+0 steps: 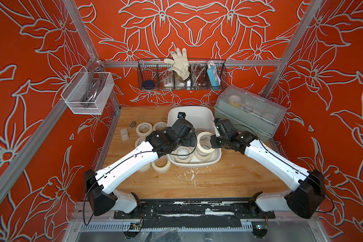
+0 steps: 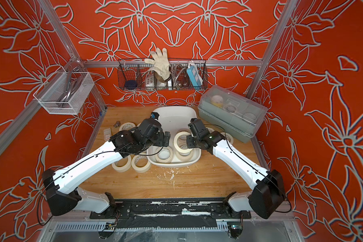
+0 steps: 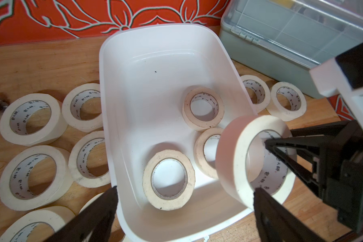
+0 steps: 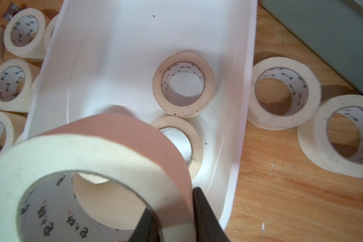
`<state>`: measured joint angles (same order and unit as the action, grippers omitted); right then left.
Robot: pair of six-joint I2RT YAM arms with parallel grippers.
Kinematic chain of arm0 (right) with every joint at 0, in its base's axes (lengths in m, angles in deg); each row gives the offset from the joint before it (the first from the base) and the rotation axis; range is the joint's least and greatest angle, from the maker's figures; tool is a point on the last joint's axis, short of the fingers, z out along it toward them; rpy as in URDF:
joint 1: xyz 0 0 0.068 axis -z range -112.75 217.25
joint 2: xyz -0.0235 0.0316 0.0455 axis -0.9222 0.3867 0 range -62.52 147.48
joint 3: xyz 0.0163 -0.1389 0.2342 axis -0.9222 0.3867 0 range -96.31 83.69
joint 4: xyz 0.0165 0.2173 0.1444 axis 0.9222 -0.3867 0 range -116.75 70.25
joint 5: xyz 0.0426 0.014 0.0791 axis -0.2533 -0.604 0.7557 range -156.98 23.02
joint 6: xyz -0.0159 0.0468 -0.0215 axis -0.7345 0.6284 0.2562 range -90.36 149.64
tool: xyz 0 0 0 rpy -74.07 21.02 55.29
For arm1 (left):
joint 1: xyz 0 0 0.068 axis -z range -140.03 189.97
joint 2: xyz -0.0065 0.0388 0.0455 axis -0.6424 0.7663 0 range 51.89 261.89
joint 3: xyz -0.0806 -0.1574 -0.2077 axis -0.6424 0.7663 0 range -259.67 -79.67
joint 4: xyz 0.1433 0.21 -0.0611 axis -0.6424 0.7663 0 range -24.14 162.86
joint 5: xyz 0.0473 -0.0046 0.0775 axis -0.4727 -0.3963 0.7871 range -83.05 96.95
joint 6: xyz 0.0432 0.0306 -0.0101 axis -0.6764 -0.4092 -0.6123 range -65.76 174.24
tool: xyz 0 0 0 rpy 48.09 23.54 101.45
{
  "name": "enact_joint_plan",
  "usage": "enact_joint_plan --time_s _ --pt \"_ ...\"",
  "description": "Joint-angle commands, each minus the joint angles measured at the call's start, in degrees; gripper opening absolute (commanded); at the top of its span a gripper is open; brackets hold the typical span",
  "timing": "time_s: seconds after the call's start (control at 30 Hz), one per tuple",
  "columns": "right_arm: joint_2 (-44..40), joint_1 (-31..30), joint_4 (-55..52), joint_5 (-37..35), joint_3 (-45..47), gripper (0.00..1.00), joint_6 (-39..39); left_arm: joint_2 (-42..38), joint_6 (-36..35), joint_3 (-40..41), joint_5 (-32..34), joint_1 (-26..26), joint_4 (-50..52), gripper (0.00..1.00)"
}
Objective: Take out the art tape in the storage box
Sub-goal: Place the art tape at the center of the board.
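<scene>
Tilted art tape (image 4: 82, 153), nipped in right pincer (image 4: 172, 207) — left pincer (image 3: 186, 189) splayed

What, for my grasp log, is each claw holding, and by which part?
Right claw grips a tape roll by its wall, one jaw inside the ring. Left claw is open, empty.

Left arm (image 1: 132, 161), right arm (image 1: 268, 159): rounded white link shells with small dark screw holes along the sides. Black joint housings at elbow and wrist, and big black wedge-shaped shoulder housings (image 1: 101, 197). Thin black cable along each arm, looped loose at the shoulder. Blue-capped black camera block (image 1: 181, 115) per wrist. Green light (image 2: 210, 137) on right wrist. Left gripper (image 3: 186, 189), right gripper (image 4: 172, 201): black, with tapered fingers (image 3: 302, 140) of open triangular frame. Black base plate (image 1: 193, 211), white-scuffed, along near edge of table (image 1: 218, 184).
</scene>
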<state>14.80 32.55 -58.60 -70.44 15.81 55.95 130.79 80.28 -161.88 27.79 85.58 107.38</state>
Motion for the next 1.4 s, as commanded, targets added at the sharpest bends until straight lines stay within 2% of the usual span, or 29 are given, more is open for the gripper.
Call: enact_joint_plan --time_s 0.0,0.23,0.47,0.63,0.8,1.13,1.37 --pt "-3.7 3.2 -3.1 -1.2 -2.4 0.0 -2.3 -2.4 1.1 1.5 1.3 -1.2 -1.4 0.99" --pt "-9.2 11.8 -6.9 -1.8 -1.2 0.0 -3.0 -3.7 2.0 4.3 0.9 -3.4 -2.2 0.99" --pt "-13.4 18.6 -8.3 -5.1 2.8 0.0 1.7 -3.0 2.4 4.9 0.1 -4.7 -2.3 0.99" --pt "-14.0 23.7 -5.3 -4.2 7.7 0.0 4.3 -2.9 2.5 5.0 -0.1 -5.0 -2.6 0.99" --pt "-11.8 25.4 -1.1 -1.7 12.0 0.0 4.3 -2.7 2.6 5.3 -0.3 -5.3 -2.4 0.99" --pt "-3.3 26.6 4.8 -1.5 17.2 0.0 4.3 -2.9 2.5 5.1 -0.2 -5.4 -2.1 0.99" --pt "4.5 26.5 7.3 5.0 17.0 0.0 3.2 -2.9 2.3 5.0 0.1 -5.4 -1.8 0.99"
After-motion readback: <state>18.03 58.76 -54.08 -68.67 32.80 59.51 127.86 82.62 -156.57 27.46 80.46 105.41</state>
